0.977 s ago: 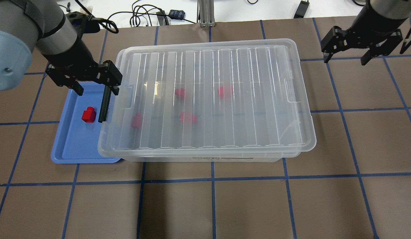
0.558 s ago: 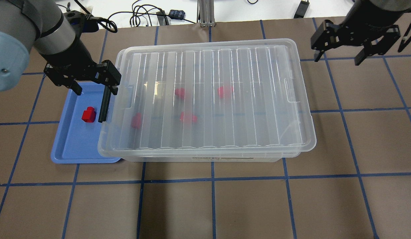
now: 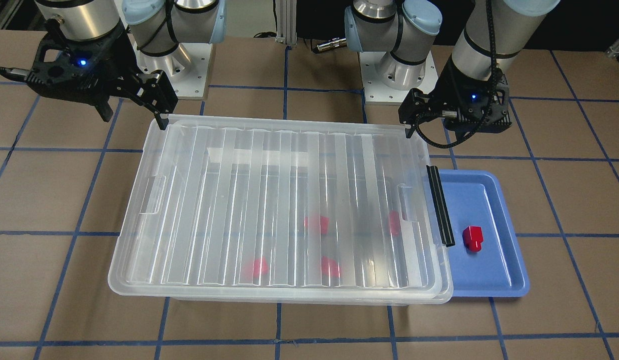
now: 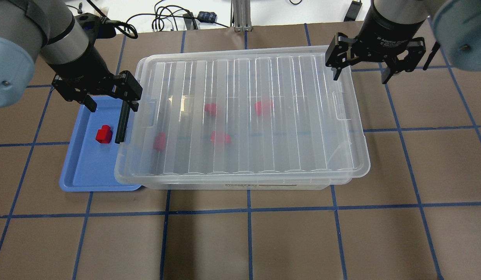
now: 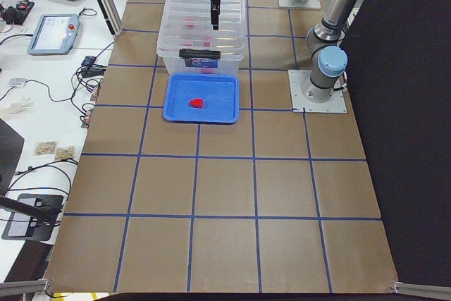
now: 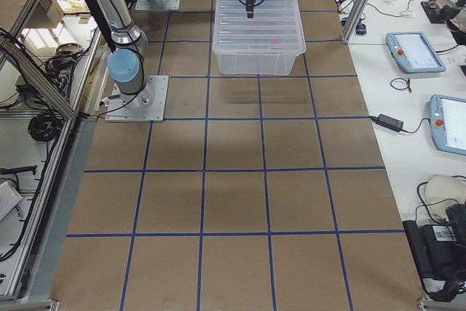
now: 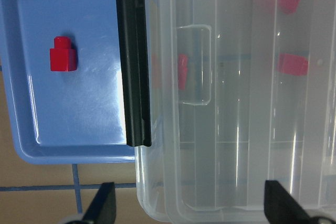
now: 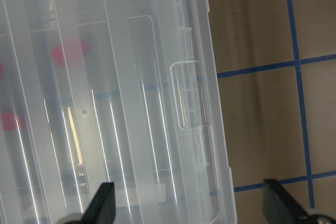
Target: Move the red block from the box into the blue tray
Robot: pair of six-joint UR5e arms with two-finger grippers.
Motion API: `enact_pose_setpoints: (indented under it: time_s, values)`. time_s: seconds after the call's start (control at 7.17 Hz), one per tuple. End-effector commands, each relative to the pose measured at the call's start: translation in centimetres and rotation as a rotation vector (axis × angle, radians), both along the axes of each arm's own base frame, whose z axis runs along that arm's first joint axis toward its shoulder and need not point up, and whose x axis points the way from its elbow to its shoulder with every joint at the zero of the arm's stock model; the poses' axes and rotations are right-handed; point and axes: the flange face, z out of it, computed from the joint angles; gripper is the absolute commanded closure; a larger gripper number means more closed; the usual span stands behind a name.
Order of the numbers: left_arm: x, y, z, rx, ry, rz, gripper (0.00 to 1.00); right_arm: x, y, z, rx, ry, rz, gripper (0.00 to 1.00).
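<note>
One red block [image 4: 104, 134] lies in the blue tray [image 4: 88, 171], also in the front view [image 3: 473, 238] and the left wrist view [image 7: 63, 54]. The clear box [image 4: 263, 155] stands beside the tray, its ribbed lid on and overhanging the tray's edge. Its black latch [image 4: 121, 122] hangs over the tray. Several red blocks [image 4: 220, 137] show blurred through the lid. My left gripper [image 4: 112, 105] is open and empty above the tray's far end and the latch. My right gripper [image 4: 361, 77] is open and empty above the box's far right corner [image 8: 210, 77].
Cables and an aluminium post [image 4: 239, 15] lie past the table's far edge. The two arm bases [image 3: 389, 70] stand behind the box. Brown table surface with blue grid tape [image 4: 248, 210] spreads in front of the box.
My right gripper has moved left, from outside the box's right side to above its far right corner. The left gripper, box, tray and blocks have stayed put.
</note>
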Motion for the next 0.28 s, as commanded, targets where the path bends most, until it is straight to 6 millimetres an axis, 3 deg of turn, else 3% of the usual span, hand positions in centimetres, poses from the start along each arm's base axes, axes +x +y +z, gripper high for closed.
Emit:
enact_pose_setpoints:
  time_s: [0.0,0.14]
  values:
    - [-0.04,0.22,0.34,-0.006,0.003,0.000,0.00,0.16,0.08,-0.09,-0.012,-0.005,0.003,0.00]
    - [-0.04,0.24,0.27,-0.005,0.003,0.000,0.00,0.20,-0.02,-0.24,-0.008,-0.008,0.001,0.00]
